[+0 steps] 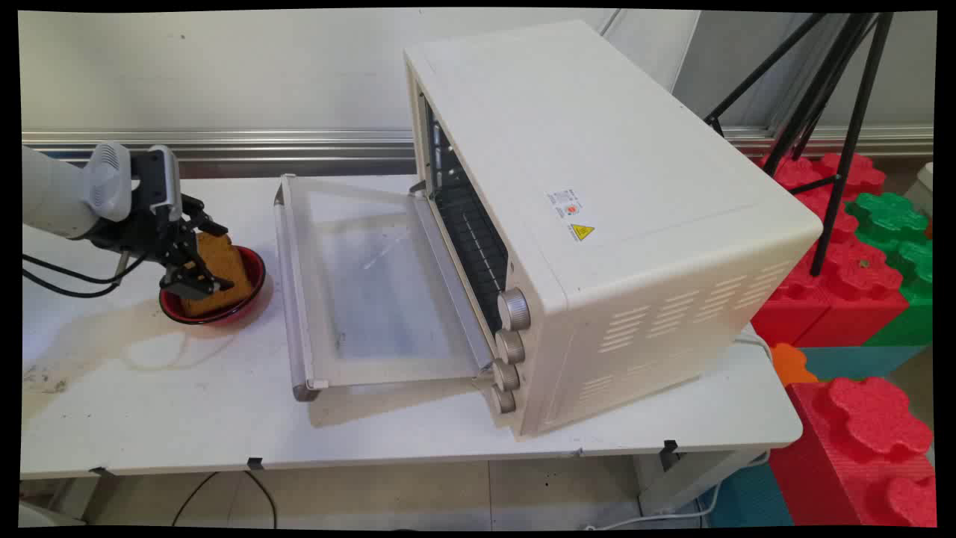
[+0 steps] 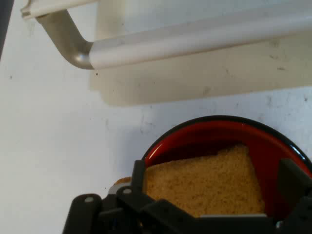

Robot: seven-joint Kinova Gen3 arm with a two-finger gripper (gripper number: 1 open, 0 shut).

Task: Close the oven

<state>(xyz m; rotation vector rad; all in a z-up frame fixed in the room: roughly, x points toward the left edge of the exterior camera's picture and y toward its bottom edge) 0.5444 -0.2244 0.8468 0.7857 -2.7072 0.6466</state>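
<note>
Right now our black two-finger gripper (image 1: 196,270) sits low over the red round bowl with a dark rim (image 1: 214,288) at the table's left; its fingers (image 2: 138,178) stand either side of the tan, square-ish slice of toasted bread (image 2: 207,183), one at each edge; from the hand view they look wide open, not closed against the slice. The slice leans tilted in the bowl, upper edge resting toward the rim, flat face turned to the hand cam; its broad face runs across the gap betw. the fingers, so the grip would be across its width. Outward from there: the bowl stands on the white table (image 1: 418,433), just beside the brushed-metal handle bar (image 2: 195,41) of the cream toaster oven's glass door (image 1: 373,291), which lies dropped open and flat toward the bowl; the oven's dark wire rack (image 1: 472,235) and cavity are beyond the door, to the hand's right in the main view, w/ four round metal knobs (image 1: 509,360) at the near corner of the cream toaster oven (image 1: 597,187).
</note>
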